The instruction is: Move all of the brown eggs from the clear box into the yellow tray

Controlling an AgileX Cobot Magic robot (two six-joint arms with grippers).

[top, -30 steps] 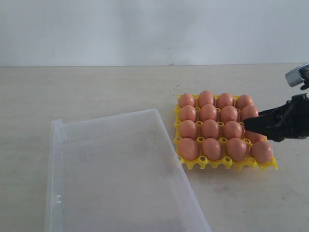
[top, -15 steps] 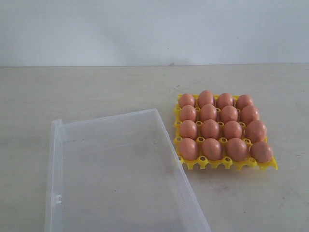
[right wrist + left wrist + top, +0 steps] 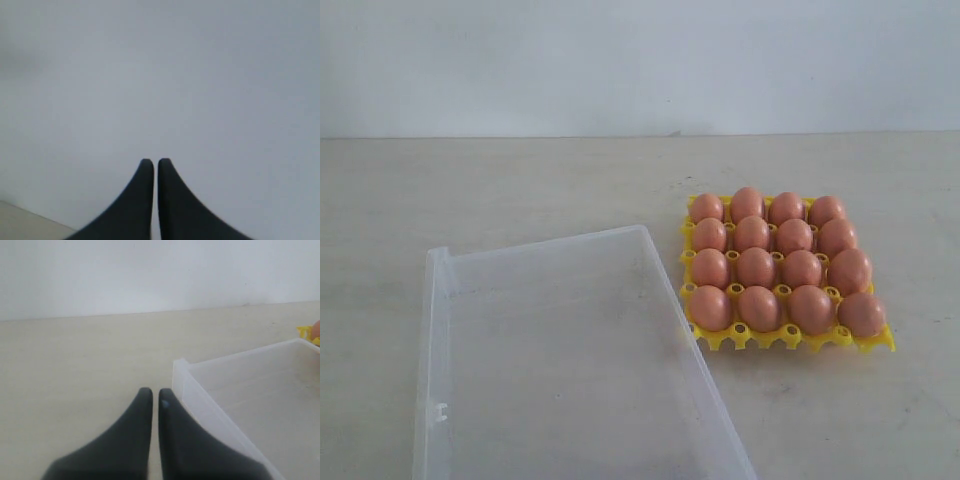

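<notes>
**Exterior view with both wrist views.** The pale table [image 3: 520, 180] carries everything. The clear box [image 3: 560, 350] is the largest item. It sits at 7 o'clock in the scene, its long axis runs roughly 12 to 6, and no egg shows inside it. The yellow tray [image 3: 765, 338] lies at about 2 o'clock from the box's centre, just beside the box's far right corner. The brown eggs [image 3: 757, 268] stand in the tray in four rows of four, one to a cup, with no cup seen bare.

Neither arm appears in the exterior view. The left gripper [image 3: 155, 392] has its fingers pressed together on nothing, with a corner of the box just beside the tips. Past the box's far end, a sliver of tray and one egg show. The right gripper [image 3: 155, 162] is likewise pressed together and empty, and faces a blank wall.

**Judgement.** The transfer looks complete. If another pick were needed, the left gripper is the nearer to the box, while the tray lies on the right arm's side.
</notes>
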